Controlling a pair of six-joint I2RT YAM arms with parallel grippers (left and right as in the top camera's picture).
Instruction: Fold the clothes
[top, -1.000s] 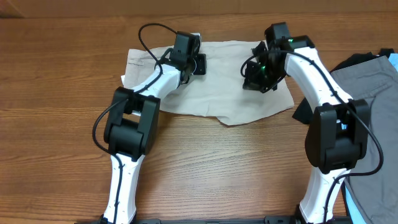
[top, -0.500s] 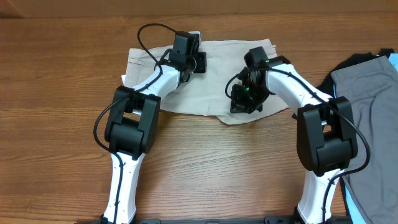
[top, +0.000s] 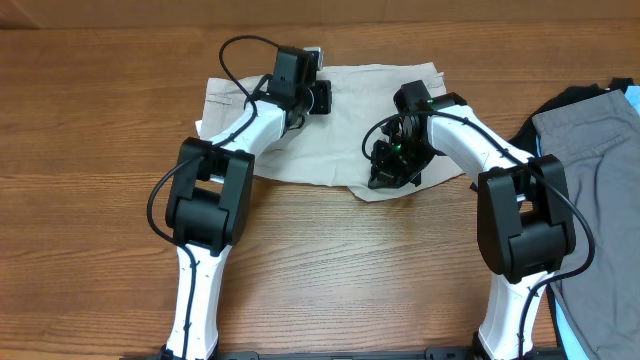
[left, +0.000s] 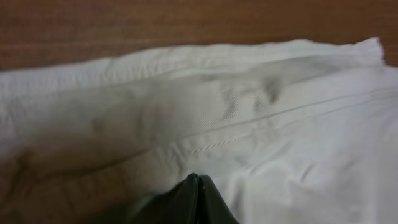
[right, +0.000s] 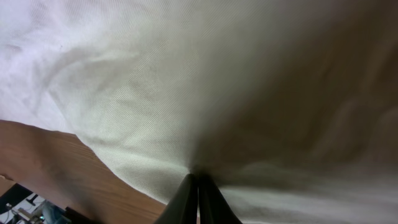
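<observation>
Your right gripper, fingers shut on nothing and resting on the light beige cotton shorts, has moved over that cloth from the far right to the near edge, and the fold looks underway. Left gripper stays shut and empty over the far side. The shorts lie mid-table between the arms.

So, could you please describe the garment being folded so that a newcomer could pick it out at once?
Start at the wooden table; in the middle of its far half lies a flat pair of cream shorts. The grey garment and the black garment sit at the right edge, so the shorts are the only cream one.
</observation>
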